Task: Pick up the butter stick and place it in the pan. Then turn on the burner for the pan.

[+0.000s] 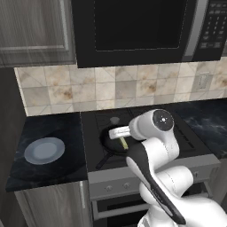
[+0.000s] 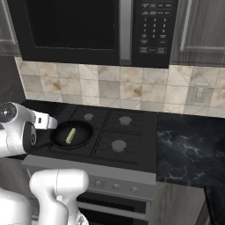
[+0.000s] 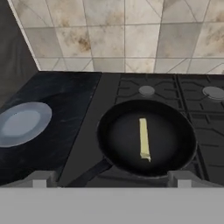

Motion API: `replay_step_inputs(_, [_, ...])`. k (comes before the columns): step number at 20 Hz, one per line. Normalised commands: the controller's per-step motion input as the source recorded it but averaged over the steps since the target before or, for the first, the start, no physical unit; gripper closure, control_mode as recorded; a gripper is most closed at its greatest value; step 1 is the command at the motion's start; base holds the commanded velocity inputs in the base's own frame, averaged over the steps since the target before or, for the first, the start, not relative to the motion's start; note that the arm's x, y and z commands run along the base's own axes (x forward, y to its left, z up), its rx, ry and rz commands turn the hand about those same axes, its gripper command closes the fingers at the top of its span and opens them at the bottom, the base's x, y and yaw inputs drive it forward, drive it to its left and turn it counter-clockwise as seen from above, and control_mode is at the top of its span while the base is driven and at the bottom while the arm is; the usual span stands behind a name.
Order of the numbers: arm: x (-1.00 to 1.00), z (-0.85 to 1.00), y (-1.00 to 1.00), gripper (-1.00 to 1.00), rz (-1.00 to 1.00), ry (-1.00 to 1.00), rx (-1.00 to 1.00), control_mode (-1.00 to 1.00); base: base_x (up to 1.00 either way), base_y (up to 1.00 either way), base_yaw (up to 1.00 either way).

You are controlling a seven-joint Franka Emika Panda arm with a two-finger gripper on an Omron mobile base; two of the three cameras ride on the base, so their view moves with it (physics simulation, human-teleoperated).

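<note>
**Butter lies in the pan on the stove**

On the stove's [image 2: 132,132] front left burner sits the pan [image 3: 146,136], and the butter [image 3: 144,139] lies flat on its black floor, near the middle, clear of the rim all round. The pan's handle [image 3: 89,173] runs off toward the stove's front edge, slanting to the side of the plate [image 3: 22,123].

The plate rests on the dark counter [image 1: 46,128] left of the stove, well apart from the pan.

The gripper [image 3: 109,180] hangs above the stove's front edge, looking down and forward over the pan. Its two fingertips [image 3: 40,179] stand far apart, one at each side of the pan in the hand view, with nothing between them: the claw is wide and holds nothing. From the left base view the hand [image 1: 120,132] appears across the pan's back half, with the butter [image 1: 124,142] showing just below it.

Knobs [image 2: 115,186] line the stove's front panel. Behind the stove runs a tiled wall [image 2: 110,88], with a microwave [image 2: 92,28] above it.
</note>
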Motion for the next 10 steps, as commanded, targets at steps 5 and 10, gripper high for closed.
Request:
replay_step_inputs(5, [-0.21,-0.31,0.00,-1.00,0.09,-0.28,0.12,-1.00,0.00,0.00,0.00])
replay_step_inputs(10, [-0.24,-0.54,0.01,-1.00,0.07,-0.35,0.06,-1.00,0.00,0.00,0.00])
